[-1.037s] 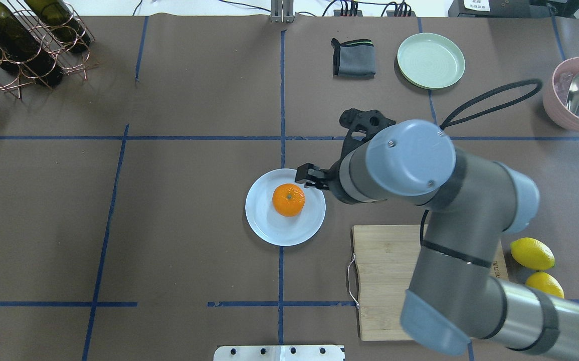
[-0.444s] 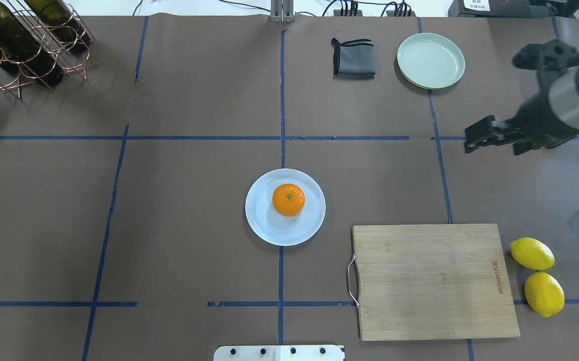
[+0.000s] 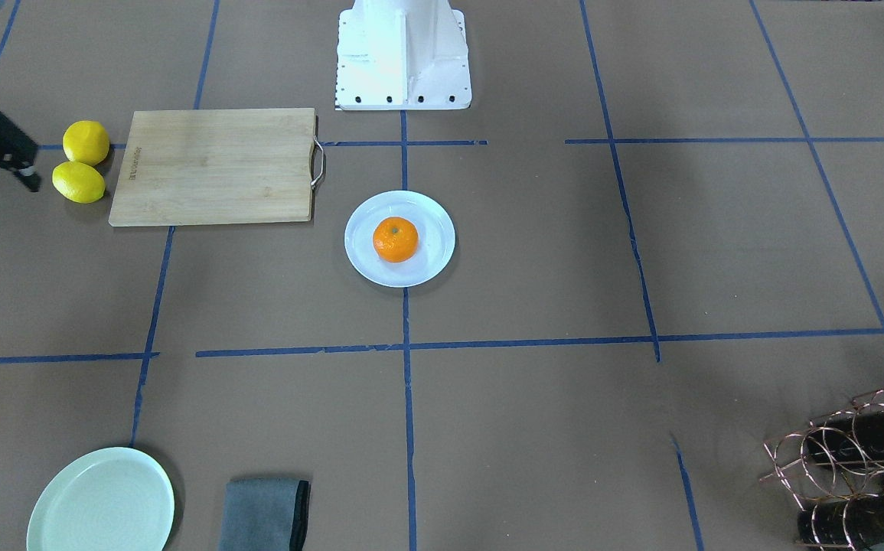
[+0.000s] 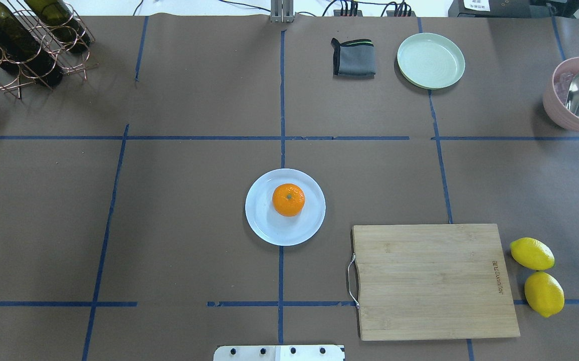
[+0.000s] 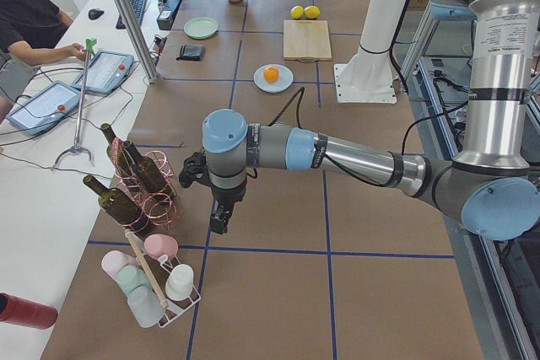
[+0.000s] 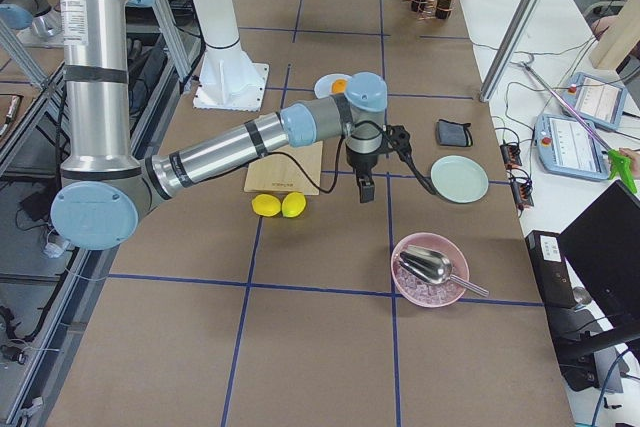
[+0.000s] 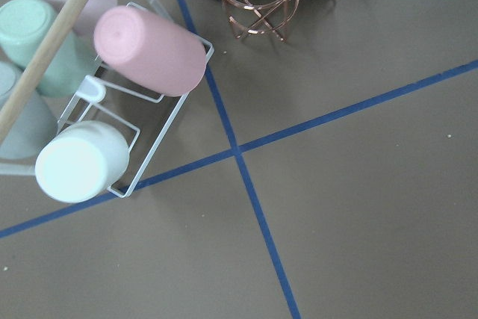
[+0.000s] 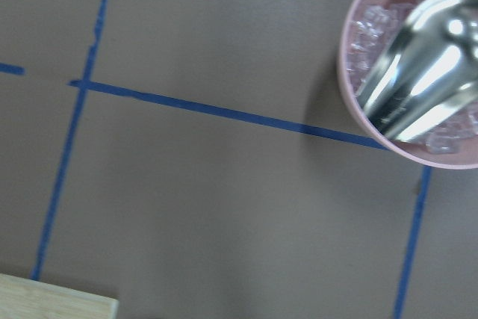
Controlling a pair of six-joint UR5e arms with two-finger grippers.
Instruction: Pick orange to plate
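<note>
The orange (image 4: 288, 199) sits on the pale bluish-white plate (image 4: 269, 231) at the table's middle, also seen as the orange (image 3: 396, 239) on the plate (image 3: 360, 256) in the front view. Nothing touches it. My right gripper (image 3: 17, 164) hangs far off at the right end of the table, past the two lemons; it points down as the right gripper (image 6: 366, 190) between the lemons and the pink bowl, and its jaws are open. My left gripper (image 5: 218, 223) hovers by the bottle rack at the left end; I cannot tell its state.
A wooden cutting board (image 4: 434, 281) lies right of the plate, with two lemons (image 4: 532, 253) beyond it. A mint-green plate (image 4: 430, 60) and grey cloth (image 4: 353, 58) lie at the back. A pink bowl with scoop (image 4: 577, 98) and a bottle rack (image 4: 23, 40) stand at the far corners.
My right arm has pulled back from beside the plate, swinging right and out of the overhead view. The orange stays on the plate, unmoved.
</note>
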